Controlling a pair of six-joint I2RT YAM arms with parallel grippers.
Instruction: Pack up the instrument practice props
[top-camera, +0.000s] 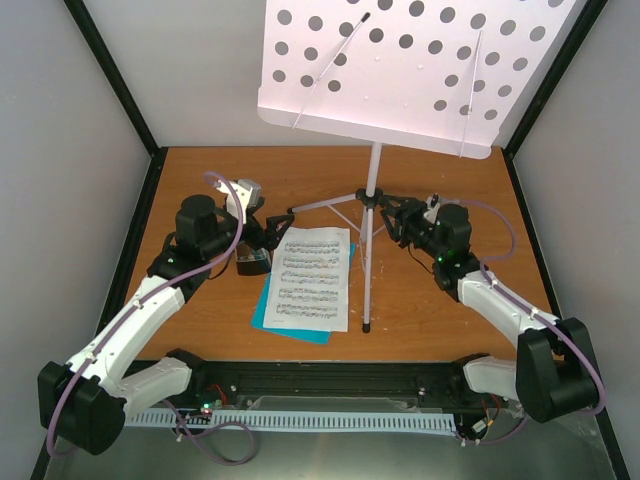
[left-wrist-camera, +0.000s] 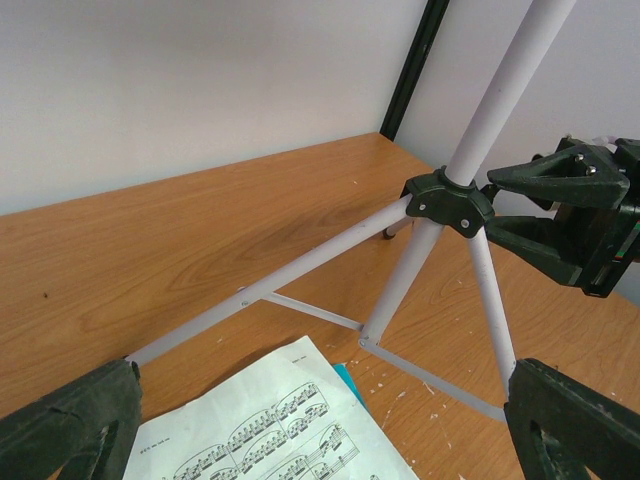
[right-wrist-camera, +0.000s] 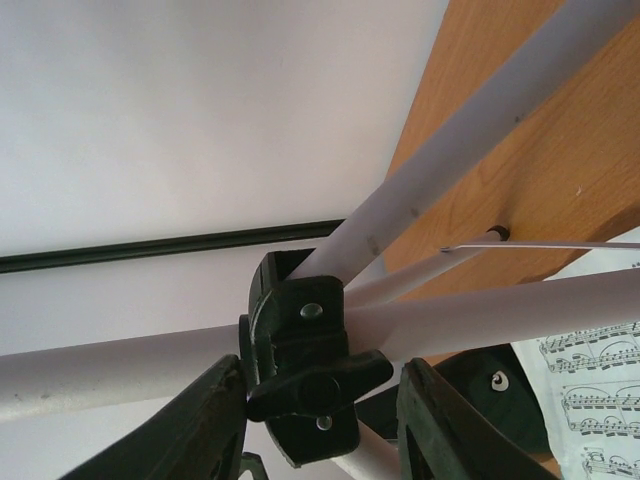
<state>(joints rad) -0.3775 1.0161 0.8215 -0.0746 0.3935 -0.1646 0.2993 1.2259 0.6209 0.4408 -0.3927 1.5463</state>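
Top external view: white music stand (top-camera: 372, 200) stands upright mid-worktop (top-camera: 450, 320), with its white perforated desk (top-camera: 400, 70) on top. Sheet music (top-camera: 312, 280) lies on top of the teal folder (top-camera: 261, 312); only the folder's left & near edges & a thin strip on the right show. Black metronome (top-camera: 252, 263) sits just left of the folder, below L wrist. L jaws are wide open w/ nothing held, facing the tripod legs. R jaws are part closed, one finger each side of the hub's black knob (right-wrist-camera: 320, 385); can't tell if clamped.
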